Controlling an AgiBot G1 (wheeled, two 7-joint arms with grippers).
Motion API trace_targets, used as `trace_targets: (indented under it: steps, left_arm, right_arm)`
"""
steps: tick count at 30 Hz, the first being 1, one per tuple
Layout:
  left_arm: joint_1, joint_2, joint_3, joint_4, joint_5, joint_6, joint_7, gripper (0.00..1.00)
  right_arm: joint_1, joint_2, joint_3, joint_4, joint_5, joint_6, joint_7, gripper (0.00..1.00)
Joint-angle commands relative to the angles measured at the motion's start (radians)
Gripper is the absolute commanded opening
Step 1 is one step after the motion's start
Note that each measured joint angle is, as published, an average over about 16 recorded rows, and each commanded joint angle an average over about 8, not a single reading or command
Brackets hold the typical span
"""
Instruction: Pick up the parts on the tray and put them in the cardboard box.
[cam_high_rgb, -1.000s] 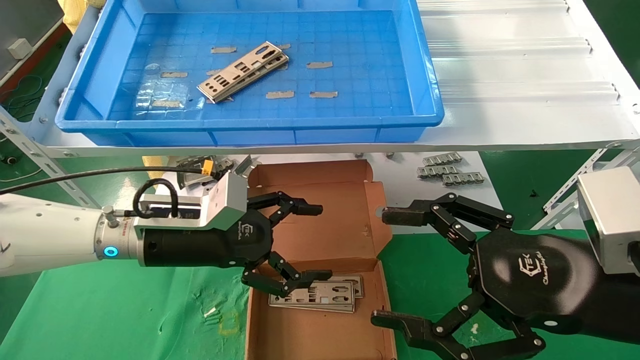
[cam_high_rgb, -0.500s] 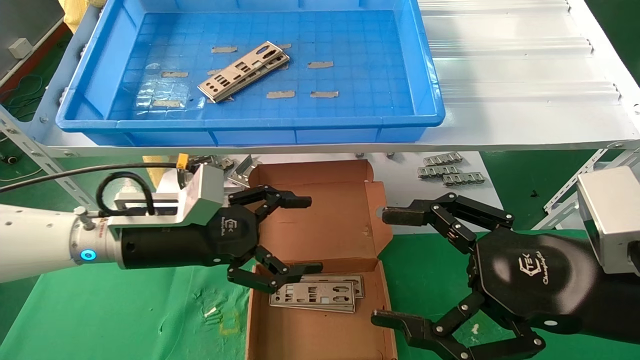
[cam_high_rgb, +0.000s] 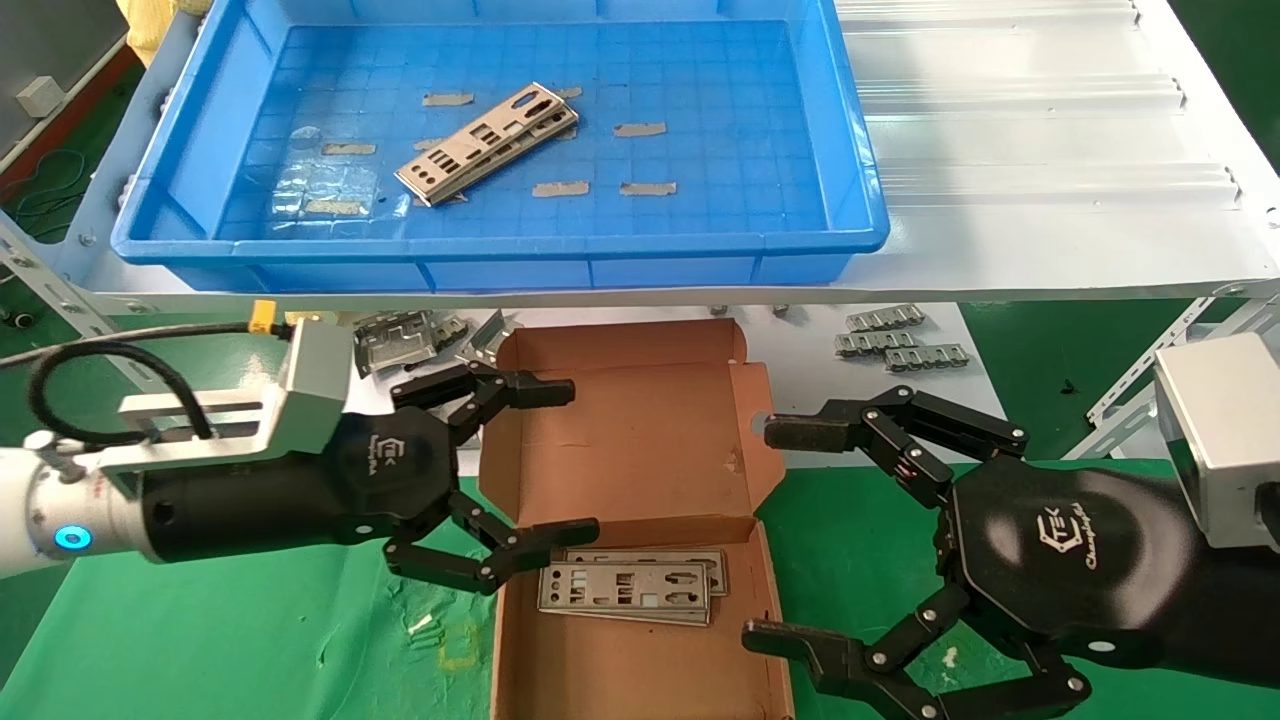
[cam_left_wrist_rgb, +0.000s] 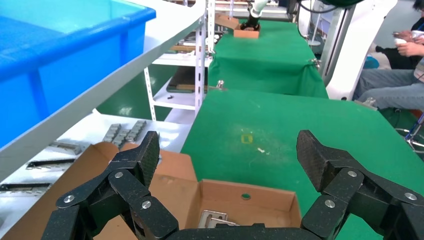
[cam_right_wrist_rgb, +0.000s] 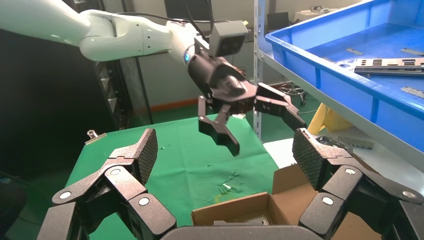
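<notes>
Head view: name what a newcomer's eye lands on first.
The bright blue tray on the upper shelf, two stacked parts lying aslant in it. Below, two open black grippers, left and right, flank the cardboard box, which holds stacked parts.

"TEK" logos mark the left end effector (cam_high_rgb: 520, 455) and right end effector (cam_high_rgb: 800, 535).

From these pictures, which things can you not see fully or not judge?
- Parts in the cardboard box, head view: stacked parts overlap; count unclear.
- Parts in the tray, head view: the top part hides whatever lies beneath.
- Right gripper, head view: the bottom edge cuts its lower fingers.
- Left wrist view: the gripper body hides most of the box floor.
</notes>
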Motion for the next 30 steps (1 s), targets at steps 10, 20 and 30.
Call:
trace_targets:
  steps: [10, 20, 30]
  left_arm:
    - [0.09, -0.099, -0.079, -0.19, -0.05, -0.021, -0.105, 1.0]
    - [0.172, -0.188, -0.151, -0.362, -0.095, -0.04, -0.201, 1.0]
    - [0.254, -0.278, -0.223, -0.534, -0.14, -0.06, -0.297, 1.0]
  right_arm:
    - [0.0, 0.0, 0.0, 0.0, 0.0, 0.0, 0.0, 1.0]
    - [0.0, 0.0, 0.0, 0.0, 0.0, 0.0, 0.0, 1.0]
    - [0.0, 0.0, 0.0, 0.0, 0.0, 0.0, 0.0, 1.0]
